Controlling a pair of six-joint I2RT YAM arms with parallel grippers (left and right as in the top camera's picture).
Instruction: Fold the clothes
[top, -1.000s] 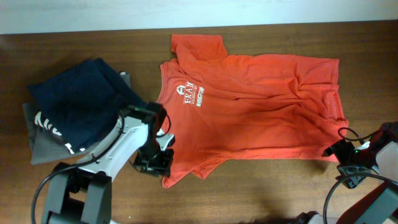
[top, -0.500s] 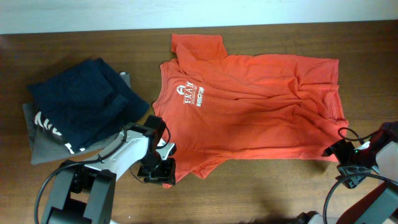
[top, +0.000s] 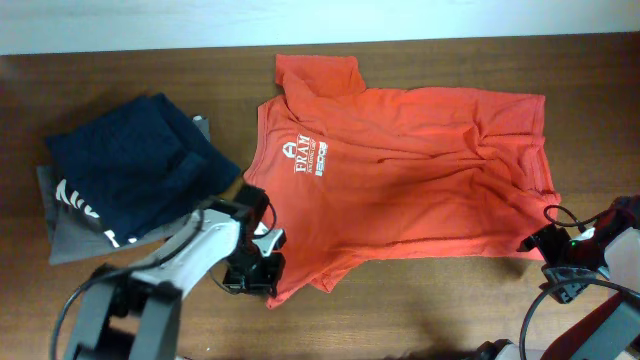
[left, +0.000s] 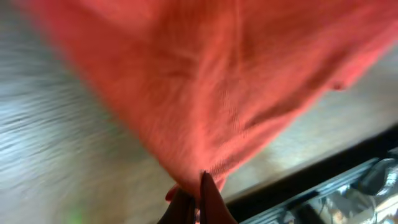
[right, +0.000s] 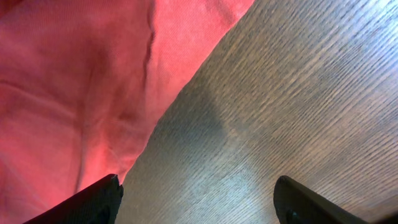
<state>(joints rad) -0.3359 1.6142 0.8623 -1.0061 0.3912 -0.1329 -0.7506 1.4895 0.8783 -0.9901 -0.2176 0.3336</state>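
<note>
The orange-red T-shirt (top: 400, 170) lies spread across the middle and right of the table, white chest logo toward the left. My left gripper (top: 268, 290) is shut on the shirt's front-left corner; the left wrist view shows the cloth (left: 205, 93) pinched between the closed fingers (left: 198, 193). My right gripper (top: 545, 245) sits at the shirt's front-right hem, open and empty. In the right wrist view its fingers (right: 196, 202) spread wide over bare wood, with the shirt edge (right: 81, 93) beside the left finger.
A navy blue garment (top: 130, 165) with white lettering lies on a grey folded garment (top: 70, 235) at the left. A white wall strip runs along the table's far edge (top: 150, 40). Dark wood shows in front of the shirt (top: 420, 300).
My left gripper has moved toward the front of the table along the shirt's left edge and now pinches the front-left corner. The right arm has not moved.
</note>
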